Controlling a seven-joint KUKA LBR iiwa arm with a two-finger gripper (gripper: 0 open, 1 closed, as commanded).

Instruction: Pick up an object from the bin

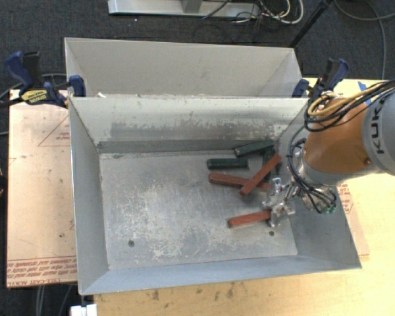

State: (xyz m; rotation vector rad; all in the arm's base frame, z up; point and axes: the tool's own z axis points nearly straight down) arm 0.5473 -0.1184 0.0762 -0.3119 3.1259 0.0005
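My gripper (274, 210) hangs low at the right side of the bin, its fingertips at the right end of a flat reddish-brown bar (248, 220) that lies nearly level on the floor. The fingers look close together at that end, but the bar cannot be seen between them. Just above, a second reddish-brown bar (259, 176) lies tilted up to the right, crossing a third (228, 180).
Two dark green bars (228, 164) (253, 149) lie near the bin's back wall, above the brown ones. The arm with its orange cover and cables comes in over the right wall. The bin's left half is bare metal floor.
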